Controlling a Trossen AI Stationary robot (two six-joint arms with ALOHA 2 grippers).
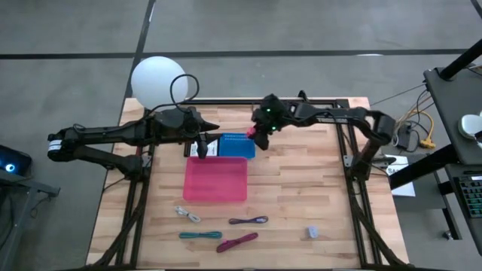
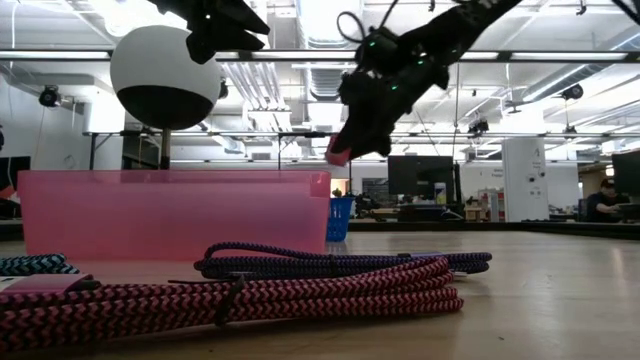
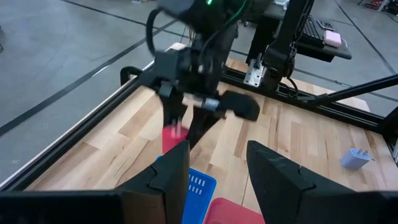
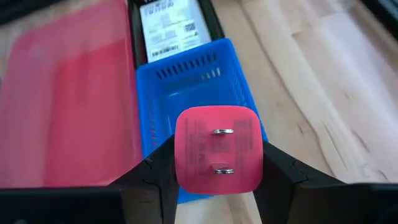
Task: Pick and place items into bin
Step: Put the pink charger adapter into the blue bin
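A small pink cube (image 4: 217,127) with two metal prongs sits in my right gripper (image 4: 217,163), high above the blue basket (image 4: 199,87). That gripper (image 1: 261,135) hangs over the basket's right end (image 1: 248,144). My left gripper (image 3: 217,174) is open and hovers by the basket's left end (image 1: 202,147), beside the far edge of the pink bin (image 1: 215,179). White (image 1: 188,214), teal (image 1: 199,235), purple (image 1: 248,220) and magenta (image 1: 237,242) cords and a grey-blue lump (image 1: 312,231) lie on the table's near part. My right gripper pinches the pink cube between its two fingers (image 4: 155,171), which lie on two opposite side faces (image 4: 181,155). The pronged face looks back at the wrist camera. The fingers slant down from above, and the cube (image 2: 340,150) is lifted clear of the basket and table.
A white globe lamp (image 1: 158,79) stands at the table's far left corner. A labelled dark item (image 4: 168,28) lies left of the basket. The black frame rail (image 1: 343,150) runs along the table's right side. Bare wood (image 1: 301,181) lies right of the pink bin.
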